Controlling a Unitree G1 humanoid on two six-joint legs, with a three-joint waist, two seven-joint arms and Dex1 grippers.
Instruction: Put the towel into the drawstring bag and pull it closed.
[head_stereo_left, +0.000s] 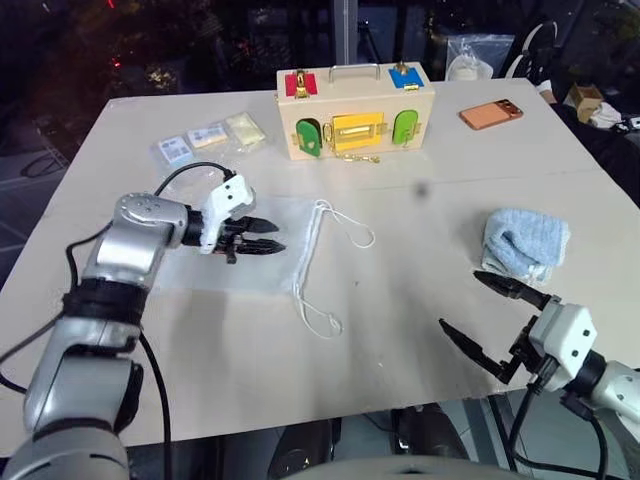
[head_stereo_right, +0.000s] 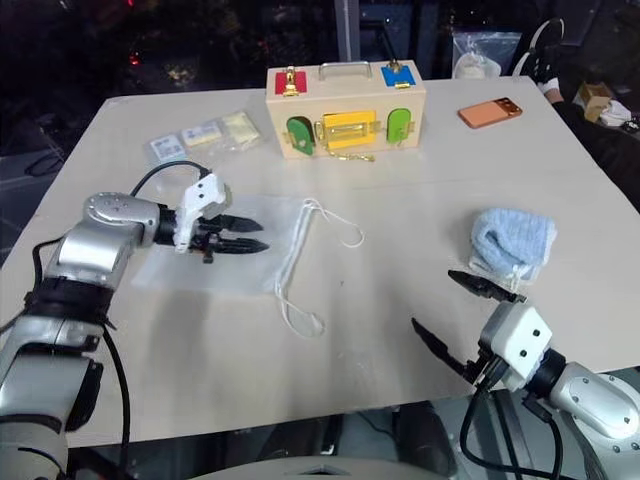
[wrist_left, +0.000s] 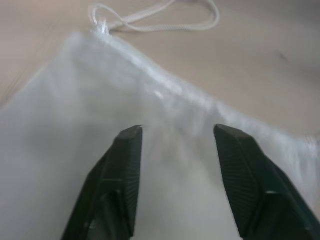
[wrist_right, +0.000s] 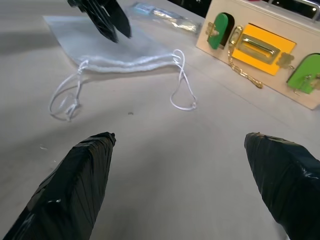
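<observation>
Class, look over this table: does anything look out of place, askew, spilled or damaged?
Nothing is spilled or damaged. The drawstring bag lies flat, its cords trailing in loose loops. The towel sits crumpled, apart from the bag and not yet in it. The wooden latch box stands upright.

Layout relative to the drawstring bag (head_stereo_left: 235, 255)

Bag lies flat on the table (head_stereo_left: 400, 330), cord loops (head_stereo_left: 320, 265) at its right edge. Towel (head_stereo_left: 523, 243) well apart to the right. Latch box (head_stereo_left: 353, 112) behind it; packets (head_stereo_left: 205, 140) behind-left; phone (head_stereo_left: 491, 114) far behind-right.
</observation>
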